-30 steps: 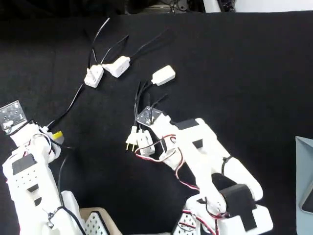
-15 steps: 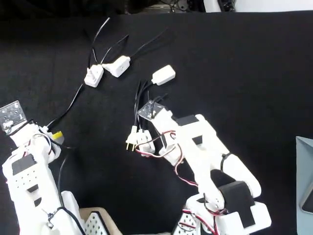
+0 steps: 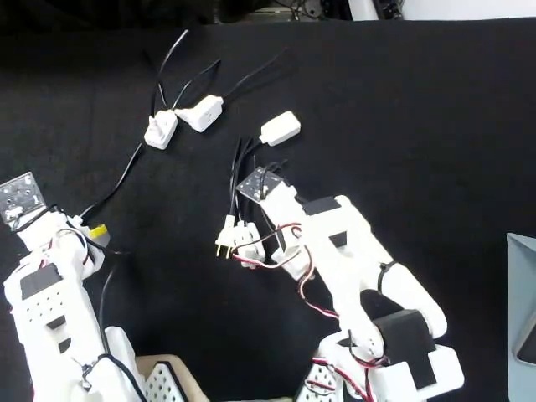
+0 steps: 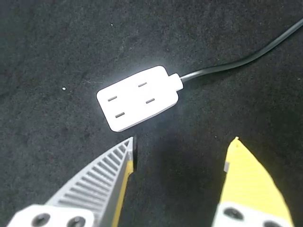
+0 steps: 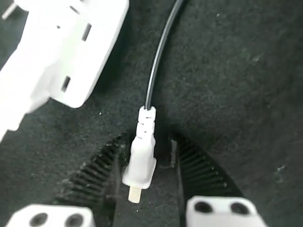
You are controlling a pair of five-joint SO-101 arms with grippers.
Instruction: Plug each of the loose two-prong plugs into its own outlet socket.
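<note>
**Right hand (image 5: 149,139) is closing on a plug (image 5: 141,163), no socket filled yet**

Right hand is closing around the plug's flanks. The plug sits on edge, one prong poking back toward the wrist, its cord (image 5: 161,61) running out ahead. A white outlet block (image 5: 71,52) sits just beside that cord, and the slots we can see on it are bare. Left hand (image 4: 183,139) is spread wide and holds nothing. It's parked near a second outlet block (image 4: 139,97) lying flat on the bench (image 4: 57,38), all four slots bare.

Progress as we read it: no plug grabbed yet, zero insertions confirmed. Left to do: grab the plug, line it up with a socket, push it home, then repeat for the others.

From above, bare prongs (image 3: 220,249) show beside the right arm (image 3: 352,268), so that end is loose. Up-bench, a white cord end (image 3: 161,130) touches a second cord end (image 3: 203,112); we can't tell if they're mated. A third white block (image 3: 280,128) lies apart, near the cord bundle (image 3: 241,163).

In the way: that bundle of black cords runs in under the right arm's wrist, so it's likely to drag or snag when the plug gets turned. The outlet blocks lie loose, so we expect them to slide under a push unless the other hand braces them.
</note>
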